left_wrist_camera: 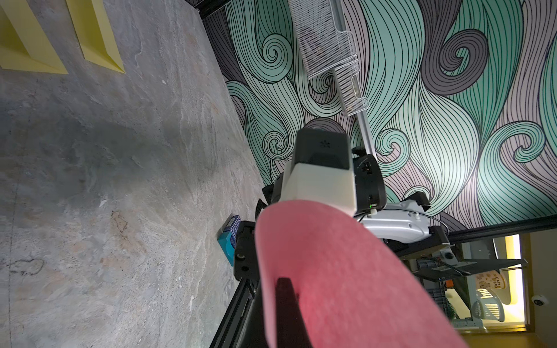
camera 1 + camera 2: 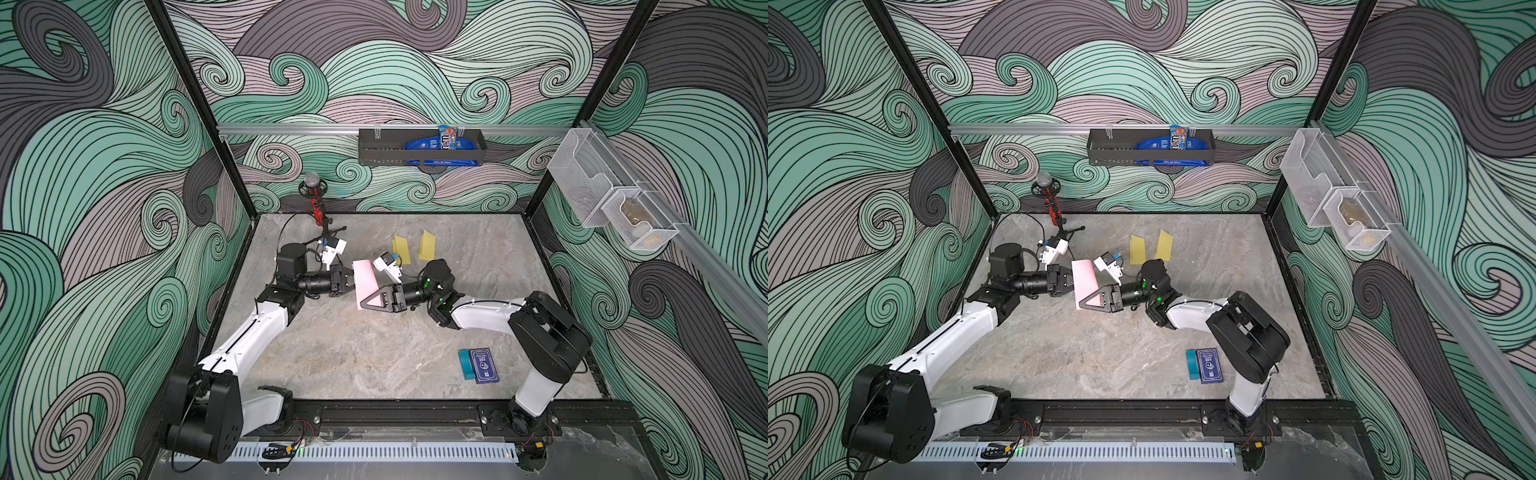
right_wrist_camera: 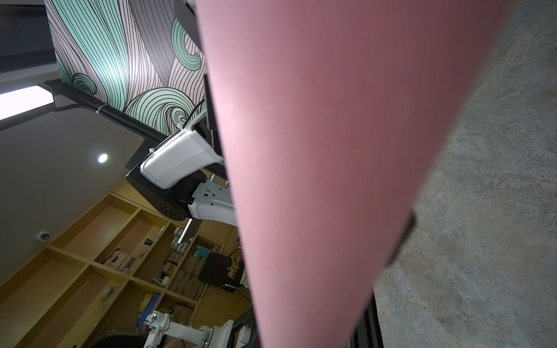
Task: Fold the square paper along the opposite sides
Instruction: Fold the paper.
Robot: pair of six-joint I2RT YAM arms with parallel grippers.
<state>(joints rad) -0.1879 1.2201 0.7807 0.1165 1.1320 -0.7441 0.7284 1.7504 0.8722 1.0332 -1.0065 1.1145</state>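
Observation:
The pink square paper (image 2: 365,276) (image 2: 1086,276) hangs above the middle of the table, bent into a curve between both grippers. My left gripper (image 2: 352,284) (image 2: 1073,282) reaches in from the left and is shut on one edge. In the left wrist view a dark finger (image 1: 284,301) lies against the paper (image 1: 331,271). My right gripper (image 2: 370,302) (image 2: 1088,302) comes from the right and is shut on the paper's near edge, its triangular finger lying over the sheet. The paper (image 3: 316,150) covers the middle of the right wrist view, with a finger's edge (image 3: 404,241) showing behind it.
Two folded yellow papers (image 2: 401,249) (image 2: 428,245) stand on the table behind the grippers. A blue card box (image 2: 482,365) with a teal piece (image 2: 465,365) lies at the front right. A microphone stand (image 2: 313,195) is at the back left. Baskets (image 2: 419,145) (image 2: 602,195) hang on the walls.

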